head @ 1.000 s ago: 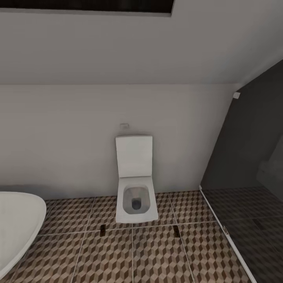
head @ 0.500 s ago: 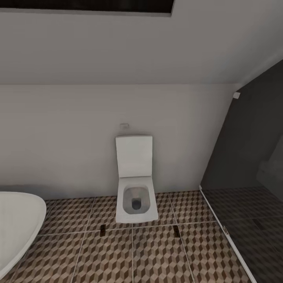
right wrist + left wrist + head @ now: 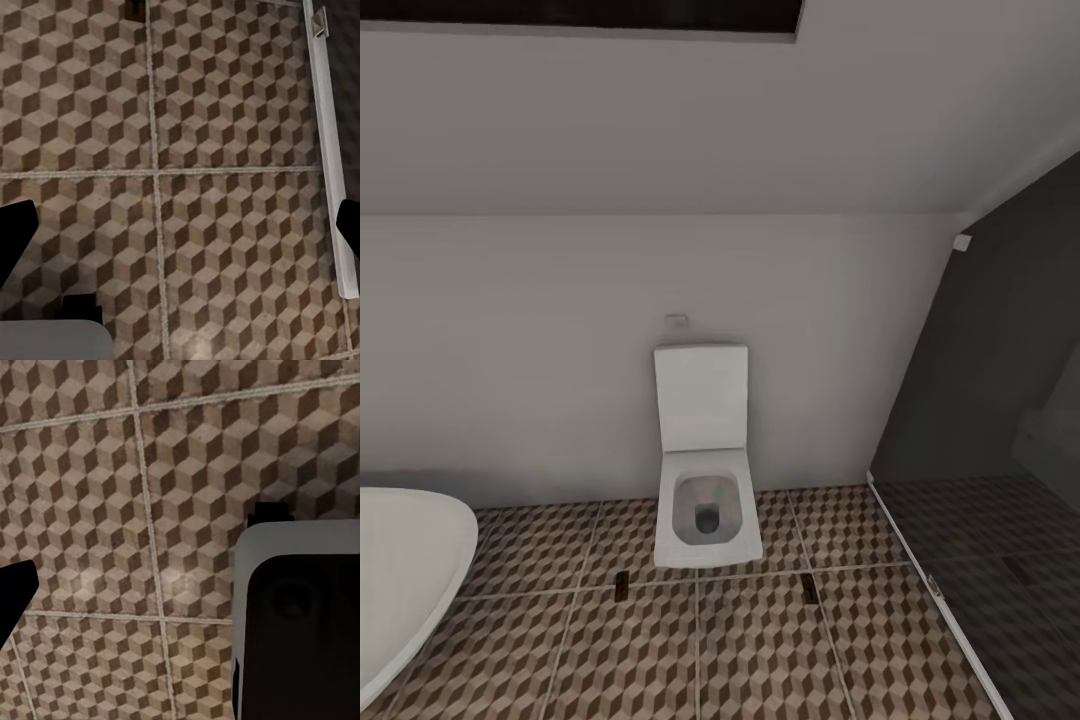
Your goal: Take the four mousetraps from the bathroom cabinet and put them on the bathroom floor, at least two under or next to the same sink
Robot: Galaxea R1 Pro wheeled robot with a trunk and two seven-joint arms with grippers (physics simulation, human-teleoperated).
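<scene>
Right gripper (image 3: 180,229) hanging over the bathroom floor (image 3: 225,112), fingers set wide apart, one dark fingertip (image 3: 15,236) at each side of the right wrist view, nothing between them but tile. Left gripper (image 3: 180,592) likewise above the cube-patterned tiles; one black fingertip (image 3: 13,592) visible, the other not to be made out against a grey-edged dark body (image 3: 300,622) of the robot, so cannot tell whether apart or together.

From the head view: two mousetraps lying flat on the bathroom floor (image 3: 760,650), each across a grout line. One mousetrap (image 3: 622,587) just in front of the toilet's left corner, the other mousetrap (image 3: 810,588) just off its right corner, well apart from each other. A small dark slab (image 3: 136,7) at the edge of the right wrist view, cut off, likely one of these.

Square white toilet (image 3: 705,500) against the pale wall, lid raised, small flush plate (image 3: 676,321) above it. Curved white bathtub rim (image 3: 400,570) at the left. Dark glass shower screen (image 3: 980,400) at the right, standing on a white floor rail (image 3: 326,150), the tiles behind it dimmed.
</scene>
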